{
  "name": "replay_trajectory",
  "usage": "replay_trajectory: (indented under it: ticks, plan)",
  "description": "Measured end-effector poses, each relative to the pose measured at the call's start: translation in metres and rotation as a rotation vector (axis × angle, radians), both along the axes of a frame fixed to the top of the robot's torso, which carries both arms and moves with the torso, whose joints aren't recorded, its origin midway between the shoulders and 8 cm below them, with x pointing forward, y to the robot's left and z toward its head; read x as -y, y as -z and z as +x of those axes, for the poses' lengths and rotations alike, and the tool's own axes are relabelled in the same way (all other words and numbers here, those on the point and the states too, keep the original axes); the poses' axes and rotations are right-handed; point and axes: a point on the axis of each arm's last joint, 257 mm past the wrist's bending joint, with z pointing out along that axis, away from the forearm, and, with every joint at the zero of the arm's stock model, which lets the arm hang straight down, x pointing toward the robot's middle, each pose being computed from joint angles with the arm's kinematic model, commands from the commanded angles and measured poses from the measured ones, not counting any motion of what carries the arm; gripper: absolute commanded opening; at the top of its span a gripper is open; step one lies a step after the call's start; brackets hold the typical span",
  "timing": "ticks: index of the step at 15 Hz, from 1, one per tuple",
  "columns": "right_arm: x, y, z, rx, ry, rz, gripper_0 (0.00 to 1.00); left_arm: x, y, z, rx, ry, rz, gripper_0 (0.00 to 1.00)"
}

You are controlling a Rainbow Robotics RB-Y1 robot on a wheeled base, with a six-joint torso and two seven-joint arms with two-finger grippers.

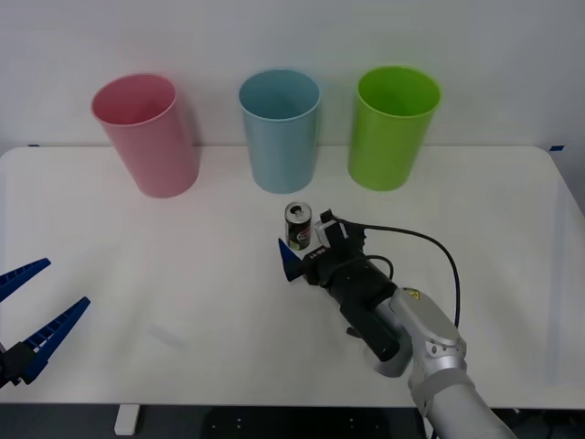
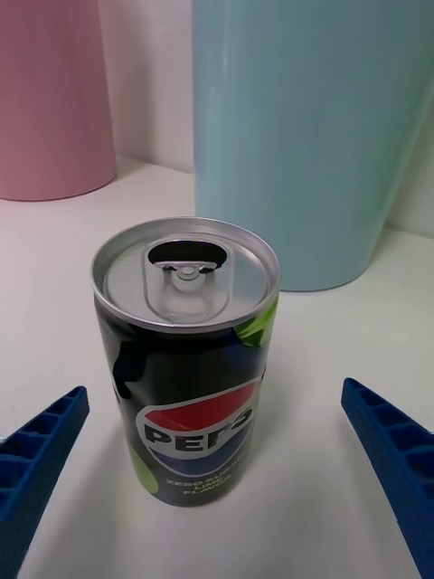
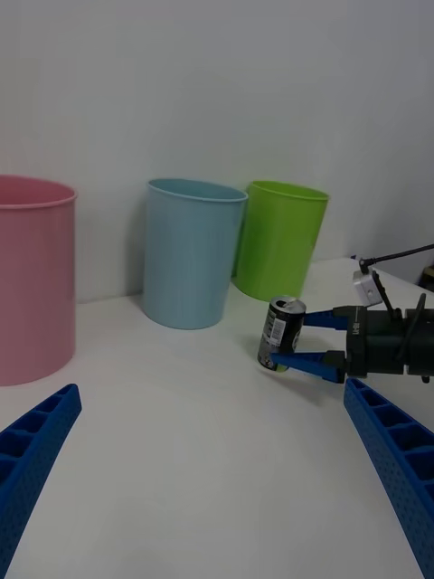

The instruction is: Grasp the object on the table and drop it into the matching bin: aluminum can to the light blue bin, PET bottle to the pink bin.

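While the aluminum can [image 1: 298, 226] stands upright on the table [image 1: 137, 265], the right gripper [image 1: 302, 245] brackets it, fingers wide, untouching.
Just beyond stands the light blue bin [image 1: 280, 130]; the left gripper [image 1: 27, 315] waits open, near left.

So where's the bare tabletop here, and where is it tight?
Free: the table between the pink bin and the open left gripper at the near left edge, and the right side beyond the lime green bin. Crowded: before the light blue bin, where the open right gripper brackets the can.
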Motion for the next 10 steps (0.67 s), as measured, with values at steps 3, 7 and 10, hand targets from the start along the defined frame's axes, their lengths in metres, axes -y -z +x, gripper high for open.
replay_trajectory:
  ticks: [3,7,10]
  plan:
    - [-0.0034,-0.0002,-0.0013,-0.003,-0.005,0.008,0.0,0.0,0.0,0.0,0.0,0.0,0.0,1.0]
    - [-0.0085,-0.0004,-0.0034,-0.007,-0.014,0.018,0.0,0.0,0.0,0.0,0.0,0.0,0.0,1.0]
    - [-0.0086,-0.0002,-0.0037,-0.012,-0.011,0.03,0.0,0.0,0.0,0.0,0.0,0.0,0.0,1.0]
